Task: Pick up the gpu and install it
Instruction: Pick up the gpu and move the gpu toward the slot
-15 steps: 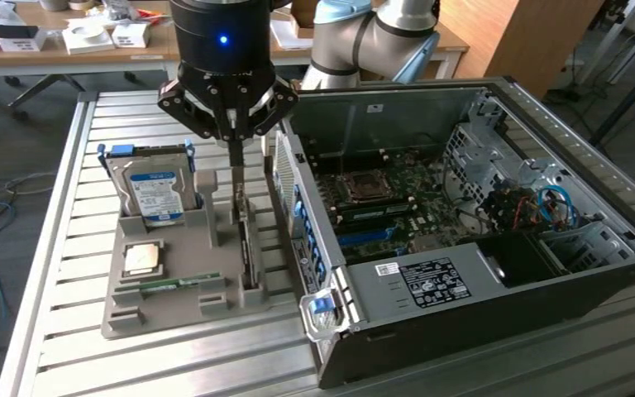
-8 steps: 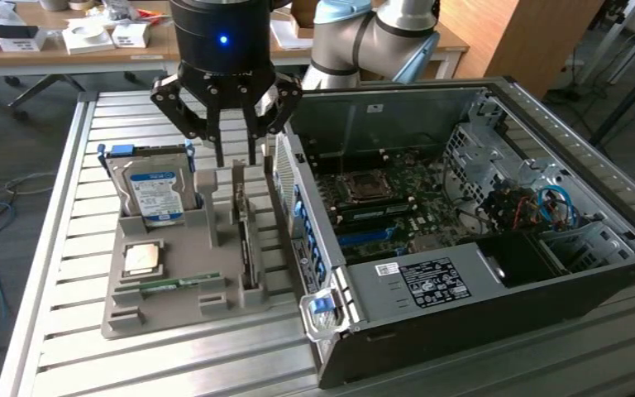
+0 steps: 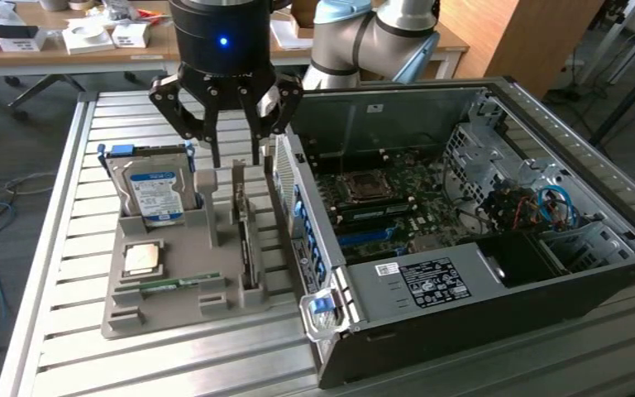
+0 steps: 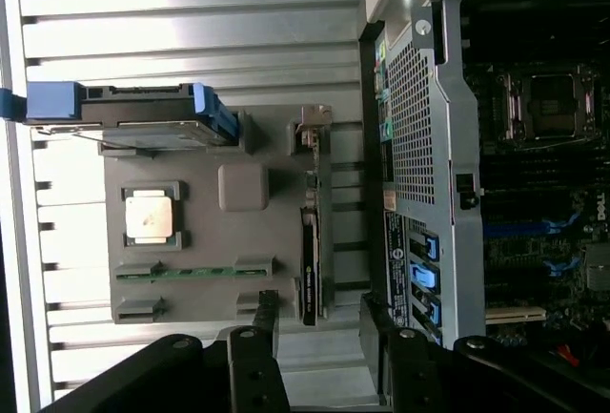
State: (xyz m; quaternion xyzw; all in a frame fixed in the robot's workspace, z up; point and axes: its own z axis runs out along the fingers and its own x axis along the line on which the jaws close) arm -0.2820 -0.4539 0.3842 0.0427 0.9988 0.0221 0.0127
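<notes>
- The hand (image 3: 238, 159) is hovering open above the gray tray (image 3: 174, 313), its fingers spread and gripping nothing.
- The gpu (image 3: 248, 248) is standing on edge in the tray slot nearest the computer case (image 3: 428, 331). It is thin and flat, with its black face showing.

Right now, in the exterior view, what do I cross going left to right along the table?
hard drive → gpu, standing on edge in the gray holder → open computer case
</notes>
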